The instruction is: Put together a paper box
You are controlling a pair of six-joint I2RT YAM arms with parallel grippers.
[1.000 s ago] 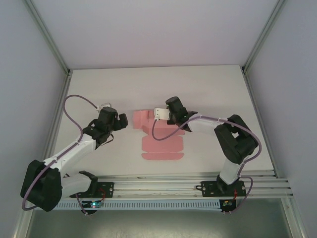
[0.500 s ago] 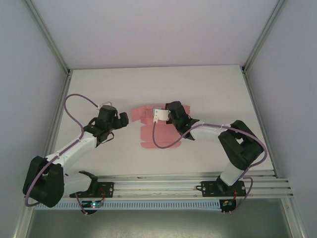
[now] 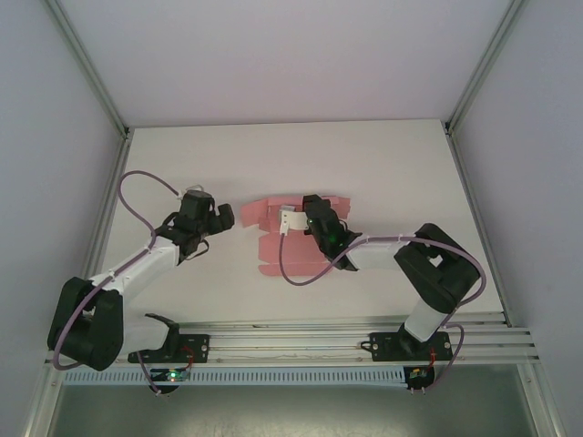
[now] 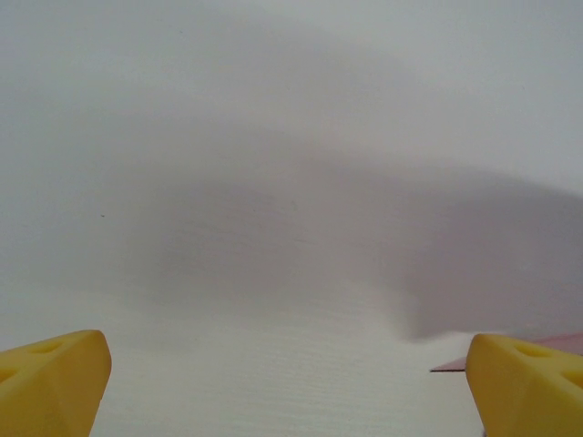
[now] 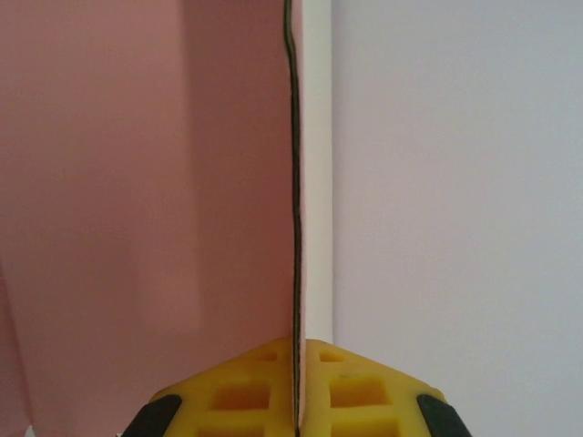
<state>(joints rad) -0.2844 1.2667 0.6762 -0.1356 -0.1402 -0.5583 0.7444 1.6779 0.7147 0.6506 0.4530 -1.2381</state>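
Right gripper [image 5: 296,387] pinches a raised panel edge of the pink paper box [image 3: 273,257] at mid-table, while the left gripper [image 3: 225,218] hangs with its 2 fingers spread wide, just left of it.

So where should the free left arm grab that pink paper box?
Probably the flap on the left edge of the paper box, coming in from the left, where the open left tool faces it. The card is thin, so pinch it edge-on across its thickness, as the right tool does on an upright panel.
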